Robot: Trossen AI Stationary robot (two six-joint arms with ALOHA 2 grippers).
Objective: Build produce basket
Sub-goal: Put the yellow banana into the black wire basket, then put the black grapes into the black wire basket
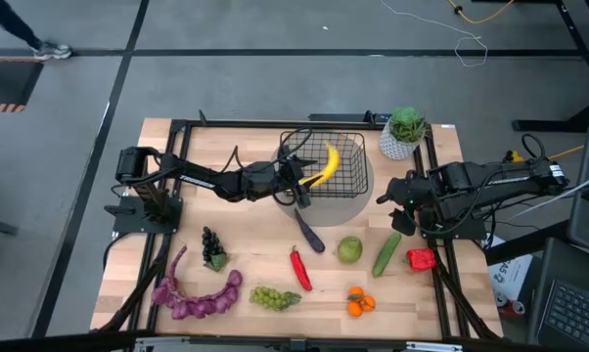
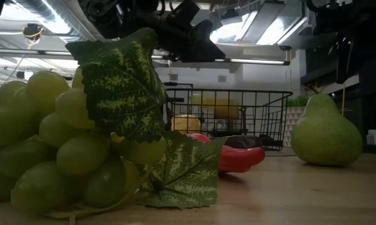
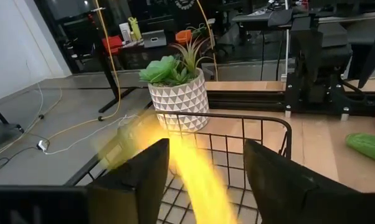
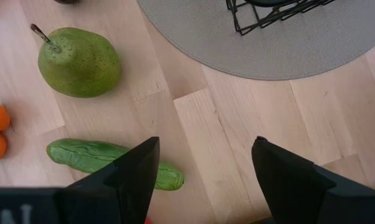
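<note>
The black wire basket (image 1: 345, 149) stands on the grey round mat (image 1: 348, 200). The yellow banana (image 1: 325, 163) is still falling into it. My left gripper (image 1: 301, 182) is open over the basket's near-left corner. In the left wrist view the blurred banana (image 3: 197, 174) shows between the spread fingers (image 3: 147, 174), apart from both. My right gripper (image 1: 396, 197) hovers open over bare wood right of the mat, above the cucumber (image 4: 109, 162) and the green pear-like fruit (image 4: 78, 62). Eggplant (image 1: 309, 233), red chili (image 1: 300, 268), oranges (image 1: 361, 303) and green grapes (image 1: 275, 297) lie on the table.
The plant in a white pot (image 1: 404, 133) stands at the basket's far right. A red pepper (image 1: 422, 259) lies beside the cucumber (image 1: 386, 253). A string of purple onions and a dark bunch (image 1: 213, 248) lie near left. A black frame edges the table.
</note>
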